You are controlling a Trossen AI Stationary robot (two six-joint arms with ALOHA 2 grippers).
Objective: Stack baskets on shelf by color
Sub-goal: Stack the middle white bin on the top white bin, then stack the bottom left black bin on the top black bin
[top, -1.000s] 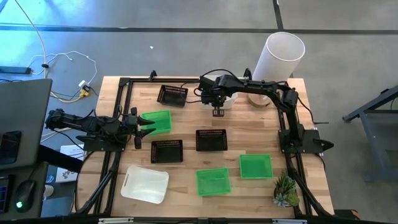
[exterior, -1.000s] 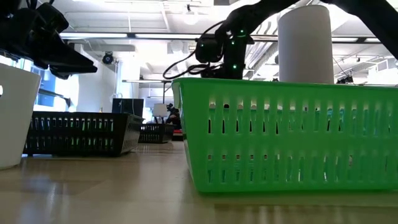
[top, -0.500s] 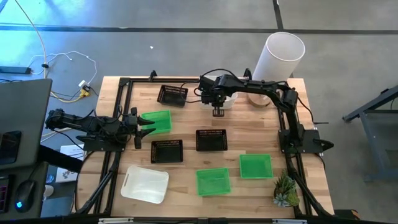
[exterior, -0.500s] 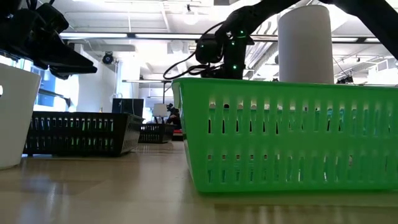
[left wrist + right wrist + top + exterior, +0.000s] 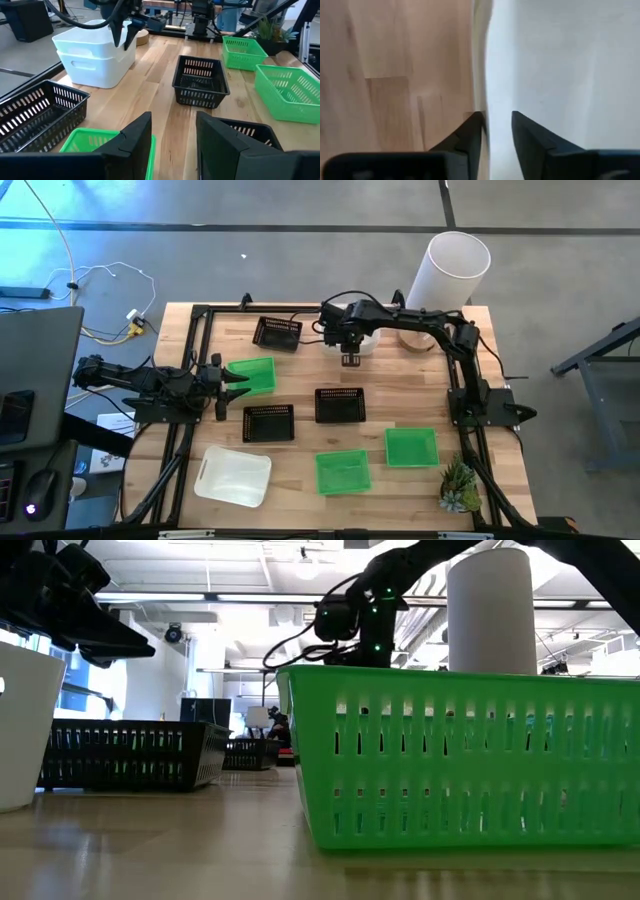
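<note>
Two white baskets (image 5: 95, 55) sit nested at the far middle of the table (image 5: 300, 385). My right gripper (image 5: 497, 117) points down over their near rim, open, one finger on either side of the wall. A third white basket (image 5: 233, 475) lies near left. Three black baskets (image 5: 277, 332) (image 5: 268, 422) (image 5: 340, 405) and three green baskets (image 5: 252, 373) (image 5: 343, 471) (image 5: 411, 446) rest singly on their bottoms. My left gripper (image 5: 230, 377) waits open at the left edge, beside the far-left green basket. The shelf is out of view. My right gripper comes from above with the upper white basket's near rim (image 5: 482, 75) passing between its two fingers (image 5: 530, 140). I cannot tell whether either finger touches the wall. The basket sits nested in the lower white one, which stands on the table.
A tall white cylinder (image 5: 455, 268) stands at the far right corner with a wooden ring (image 5: 412, 338) before it. A small plant (image 5: 458, 487) is at the near right corner. Black frame rails (image 5: 195, 340) run along the table's sides.
</note>
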